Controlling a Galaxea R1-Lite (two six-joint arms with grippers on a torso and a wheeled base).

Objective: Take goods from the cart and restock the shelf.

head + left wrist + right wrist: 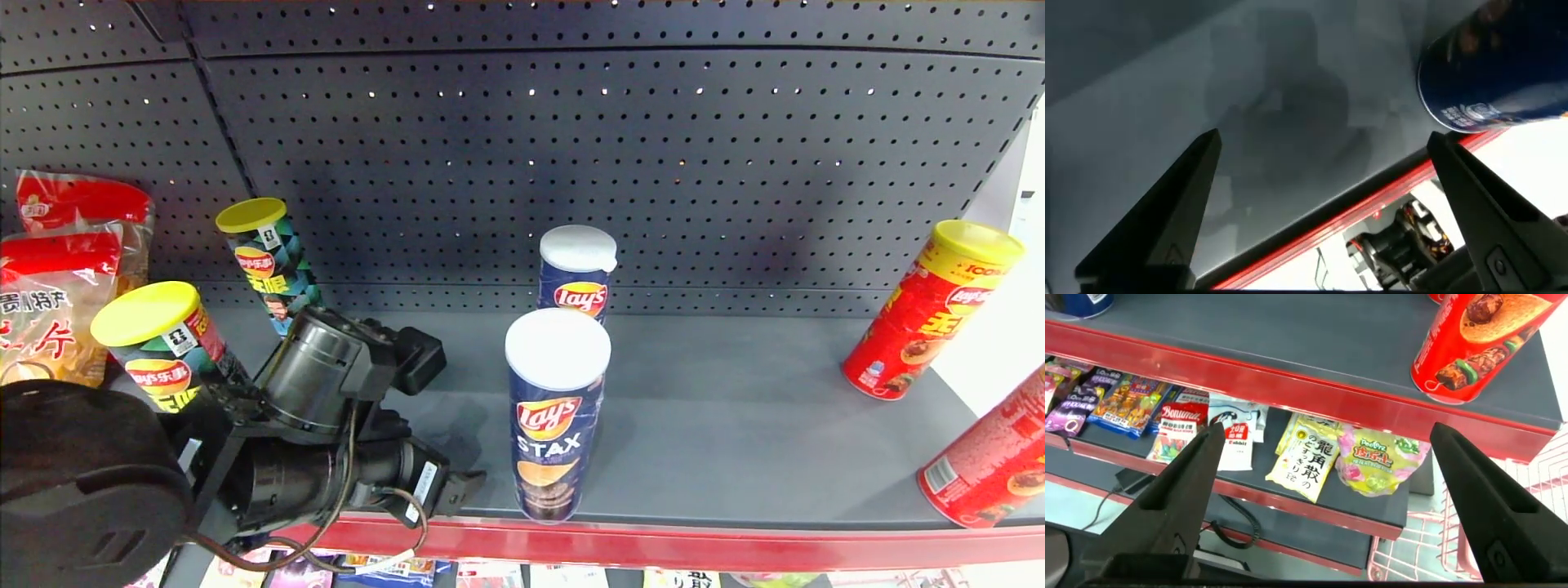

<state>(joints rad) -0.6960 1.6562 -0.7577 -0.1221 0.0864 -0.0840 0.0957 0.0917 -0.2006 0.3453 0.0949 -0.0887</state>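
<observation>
Lining the far left of the shelf (735, 408) are the red-and-clear snack bags (49, 278), which stand against the perforated back panel (571, 147). Just beside them are two dark cans with yellow lids, the front yellow-lidded can (159, 343) near the shelf's red front edge (694, 543) and the rear yellow-lidded can (265, 261) close to the back panel.

The left arm (326, 392) lies low over the shelf floor, between the yellow-lidded cans and the blue ones. The left pincer (1324, 137) is spread wide and holds nothing; bare grey shelf floor shows between its fingers. It is just beside the base of the front blue can (557, 416).

The front blue can stands upright with a white lid, close to the red front edge at mid-shelf. The rear blue can (575, 278) stands directly behind it, apart from it and near the back panel.

To the right, well apart from the blue cans, stands the red can with a yellow lid (931, 310). A second red can (988, 457) sits at the frame edge, nearer the front.

The right pincer (1324, 429) hangs in front of and below the red edge, spread and empty. Between its fingers lies a lower shelf (1315, 506) with flat snack packets (1310, 457). A pink wire frame (1413, 555) shows below on the right.
</observation>
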